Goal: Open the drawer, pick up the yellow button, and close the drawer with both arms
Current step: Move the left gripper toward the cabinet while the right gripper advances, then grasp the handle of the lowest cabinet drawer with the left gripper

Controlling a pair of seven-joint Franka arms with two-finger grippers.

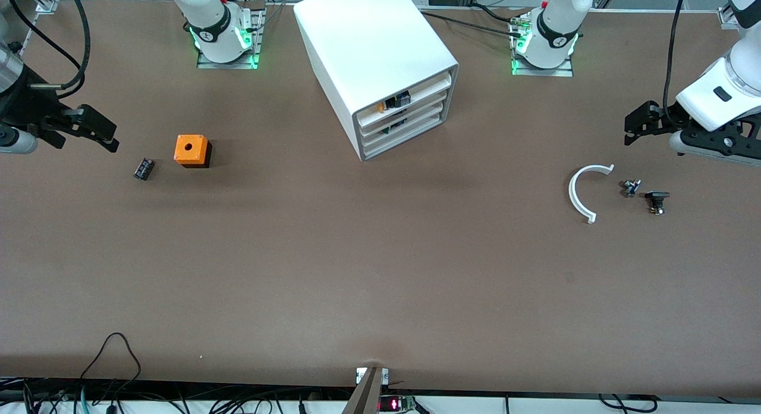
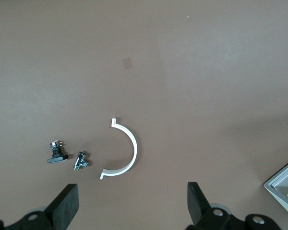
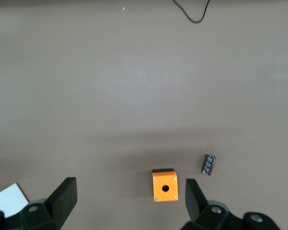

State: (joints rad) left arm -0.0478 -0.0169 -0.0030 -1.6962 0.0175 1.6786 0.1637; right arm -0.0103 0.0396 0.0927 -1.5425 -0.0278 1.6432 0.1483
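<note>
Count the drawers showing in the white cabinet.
3, stacked in the cabinet front. The top drawer sits uppermost, with small parts visible in it; the two lower drawers lie directly beneath. None looks hidden.

Both arms stand raised and drawn back toward their own ends of the table. The right arm rises from its base and its black wrist hangs at the table's edge, with the right gripper in the air over the table — fingers spread wide, nothing between them. The left arm comes in from its end, wrist tilted downward, it seems; the left gripper hovers over the table, fingers wide apart and empty — neither gripper touches anything
</note>
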